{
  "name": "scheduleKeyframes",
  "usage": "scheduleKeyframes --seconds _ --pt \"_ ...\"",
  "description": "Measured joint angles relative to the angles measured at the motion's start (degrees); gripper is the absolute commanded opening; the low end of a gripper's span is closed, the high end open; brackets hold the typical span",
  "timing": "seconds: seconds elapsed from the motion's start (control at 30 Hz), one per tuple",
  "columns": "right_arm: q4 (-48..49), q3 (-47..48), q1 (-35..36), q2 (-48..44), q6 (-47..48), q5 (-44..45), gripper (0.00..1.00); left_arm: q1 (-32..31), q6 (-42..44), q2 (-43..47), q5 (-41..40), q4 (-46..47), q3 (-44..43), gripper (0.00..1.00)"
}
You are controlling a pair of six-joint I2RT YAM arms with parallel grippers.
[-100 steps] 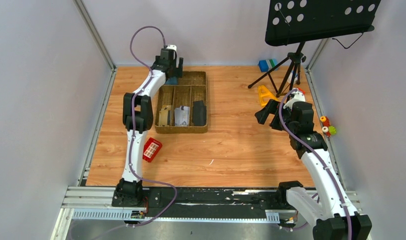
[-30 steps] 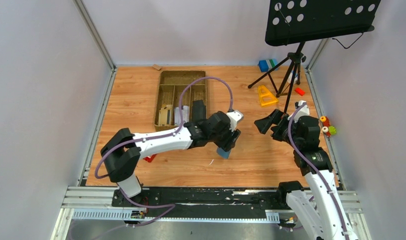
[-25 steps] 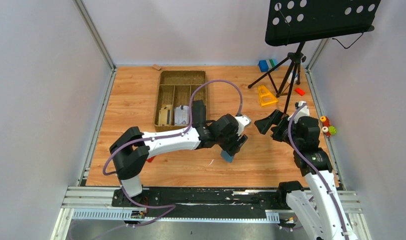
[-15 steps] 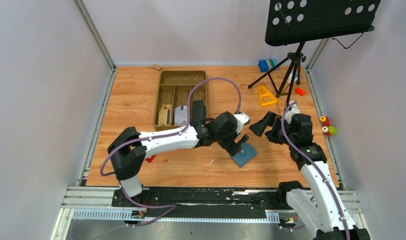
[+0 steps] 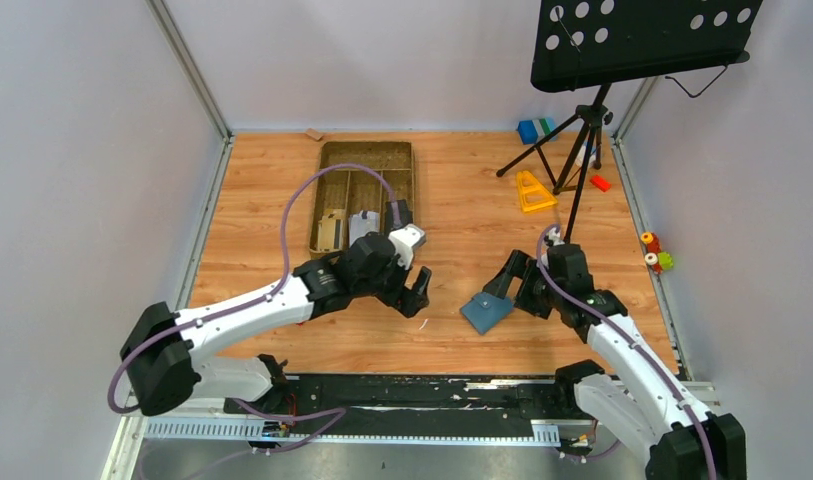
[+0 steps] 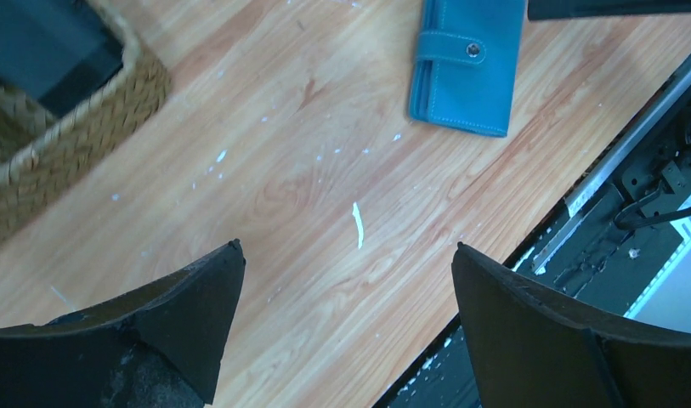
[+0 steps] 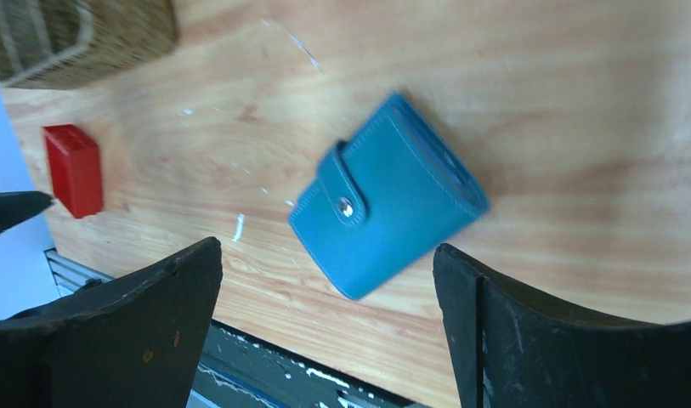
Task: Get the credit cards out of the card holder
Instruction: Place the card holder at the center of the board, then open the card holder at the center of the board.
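Blue card holder (image 5: 486, 312) lies snapped shut; left pincer (image 6: 346, 248), right pincer (image 7: 326, 246) both apart, empty.

A woven tray (image 5: 367, 148) stands on the wooden worktop (image 5: 462, 200), a dark block (image 6: 44, 42) in one compartment. A red block (image 7: 74, 170) lies nearer the front. A black music stand (image 5: 642, 40) rises at the back right, with a blue-and-green block (image 5: 534, 130), a yellow triangle (image 5: 532, 190) and a small red piece (image 5: 600, 183) around its legs.
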State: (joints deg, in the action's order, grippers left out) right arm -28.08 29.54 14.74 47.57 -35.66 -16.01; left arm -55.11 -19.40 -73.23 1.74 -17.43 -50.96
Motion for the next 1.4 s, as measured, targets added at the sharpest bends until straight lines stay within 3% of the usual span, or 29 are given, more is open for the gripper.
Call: scheduleKeyframes --seconds 0.27,0.53,0.73,0.83,1.17,1.4 --pt "-5.33 -4.61 5.09 -1.92 -8.79 5.20 0.84 1.53 -3.98 5.99 2.23 5.49 9.51 0.92" --pt "-5.20 -11.96 5.11 -10.12 -13.22 4.96 0.77 1.53 -4.35 2.93 4.63 10.82 10.95 0.87" --pt "-3.72 -14.75 5.11 -11.56 -16.35 3.98 0.66 1.53 -4.37 -1.16 7.04 15.26 10.95 0.85" --pt "-2.95 -14.97 5.11 -10.88 -16.90 4.17 0.57 1.53 -4.37 -2.64 7.43 17.11 10.95 0.84" --pt "5.79 -15.17 5.11 -2.34 -19.37 4.74 0.47 1.53 -4.57 -5.01 7.93 18.82 10.95 0.84" --pt "10.10 -14.97 5.14 1.73 -19.21 5.25 0.25 1.53 -4.57 -5.46 7.93 18.99 10.91 0.84"
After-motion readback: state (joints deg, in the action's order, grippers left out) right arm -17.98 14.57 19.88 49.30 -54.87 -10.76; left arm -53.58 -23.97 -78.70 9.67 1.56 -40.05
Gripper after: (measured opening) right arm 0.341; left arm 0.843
